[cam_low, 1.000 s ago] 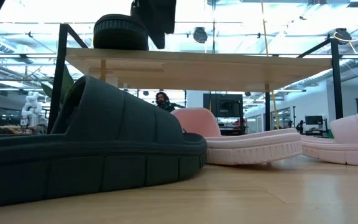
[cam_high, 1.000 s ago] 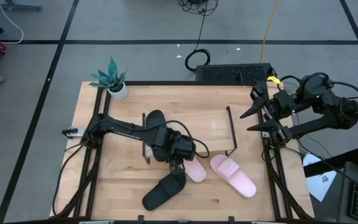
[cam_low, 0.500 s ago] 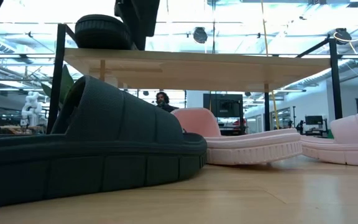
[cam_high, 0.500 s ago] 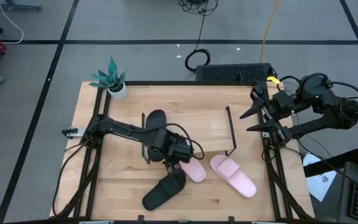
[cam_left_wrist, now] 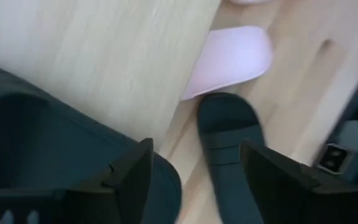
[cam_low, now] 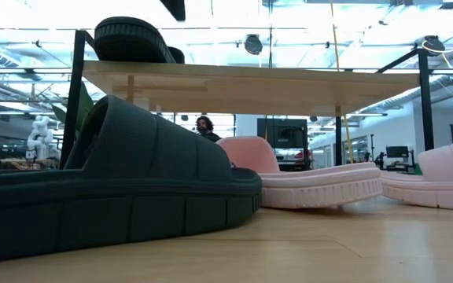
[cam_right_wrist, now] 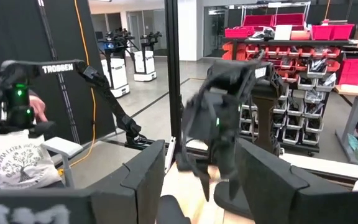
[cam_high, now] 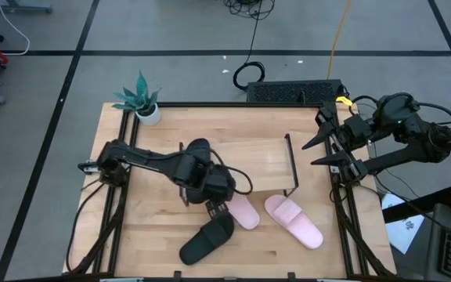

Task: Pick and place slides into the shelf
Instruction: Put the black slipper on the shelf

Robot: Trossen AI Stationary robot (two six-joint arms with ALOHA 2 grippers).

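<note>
The shelf (cam_high: 257,160) stands mid-table, a light board on a thin black frame (cam_low: 250,79). One black slide (cam_high: 196,150) lies on its left end (cam_low: 128,39). The other black slide (cam_high: 207,240) rests sole-down on the table near the front edge (cam_low: 116,181). Beside it lie two pink slides (cam_high: 245,213) (cam_high: 294,222). My left gripper (cam_high: 216,205) hangs open over the shelf's near edge. Its wrist view (cam_left_wrist: 196,149) shows the lower black slide (cam_left_wrist: 229,134) between the fingers. My right gripper (cam_high: 316,153) waits open at the table's right edge.
A small potted plant (cam_high: 143,102) stands at the far left corner. A black box (cam_high: 296,92) and cables lie beyond the far edge. Bare board (cam_high: 265,157) shows on the shelf to the right of the black slide. A person (cam_low: 204,126) shows far behind the table.
My left gripper has risen, almost out of the low view, and drawn slightly toward the table's left. The black slide on the shelf has slid toward the shelf's left end and now lies there with the gripper above it.
</note>
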